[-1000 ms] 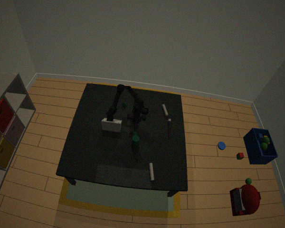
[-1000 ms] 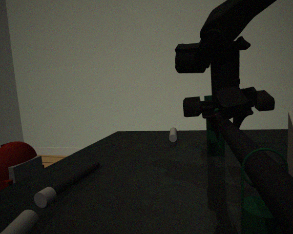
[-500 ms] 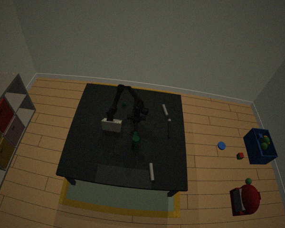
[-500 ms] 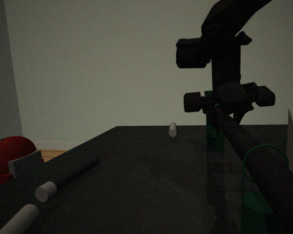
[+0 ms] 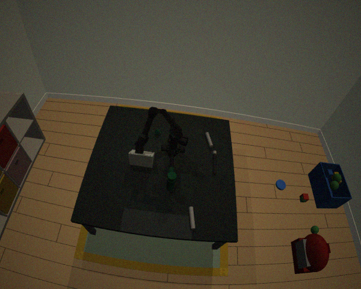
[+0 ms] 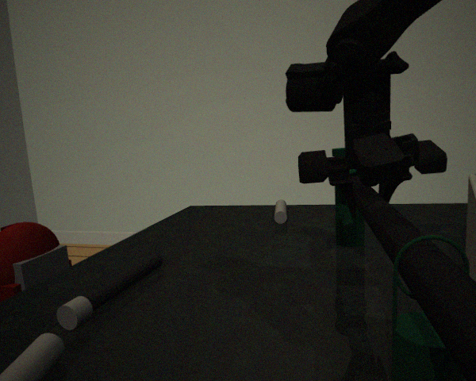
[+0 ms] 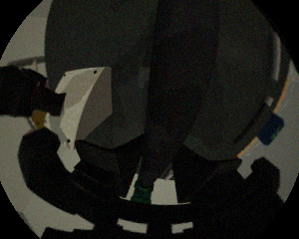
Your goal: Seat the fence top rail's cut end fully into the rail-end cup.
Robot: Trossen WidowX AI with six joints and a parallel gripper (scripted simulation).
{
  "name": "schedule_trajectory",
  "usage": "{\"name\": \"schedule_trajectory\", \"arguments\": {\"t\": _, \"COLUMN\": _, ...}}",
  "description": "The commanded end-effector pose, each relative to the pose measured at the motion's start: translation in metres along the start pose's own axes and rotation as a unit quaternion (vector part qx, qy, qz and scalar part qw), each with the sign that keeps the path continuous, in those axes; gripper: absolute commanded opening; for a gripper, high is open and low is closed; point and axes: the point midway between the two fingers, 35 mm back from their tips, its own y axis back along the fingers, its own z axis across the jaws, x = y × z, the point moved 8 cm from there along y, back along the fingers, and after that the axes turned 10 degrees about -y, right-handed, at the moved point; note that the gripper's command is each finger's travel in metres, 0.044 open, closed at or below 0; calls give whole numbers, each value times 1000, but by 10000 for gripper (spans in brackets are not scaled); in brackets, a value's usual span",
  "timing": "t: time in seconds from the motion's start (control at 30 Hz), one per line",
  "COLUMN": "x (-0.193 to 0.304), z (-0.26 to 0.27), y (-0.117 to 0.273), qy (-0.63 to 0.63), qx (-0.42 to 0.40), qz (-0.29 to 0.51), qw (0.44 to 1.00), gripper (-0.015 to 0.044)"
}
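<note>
The hand (image 6: 355,174) grips the dark rail (image 6: 418,250), seemingly near its far end.

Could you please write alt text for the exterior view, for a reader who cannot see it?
In dim light, the robot's claw is shut on a dark rail that slants down through a green loop, beside a green post. Pale cylinders lie on the dark table.
</note>
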Motion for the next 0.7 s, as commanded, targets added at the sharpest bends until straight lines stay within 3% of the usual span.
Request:
{"name": "schedule_trajectory", "arguments": {"t": 0.0, "x": 0, "z": 0, "y": 0, "qy": 0, "qx": 0, "qz": 0, "qw": 1000, "gripper": 0}}
{"name": "schedule_trajectory", "arguments": {"t": 0.67, "x": 9, "z": -2, "y": 3, "qy": 0, "qx": 0, "qz": 0, "qw": 1000, "gripper": 0}}
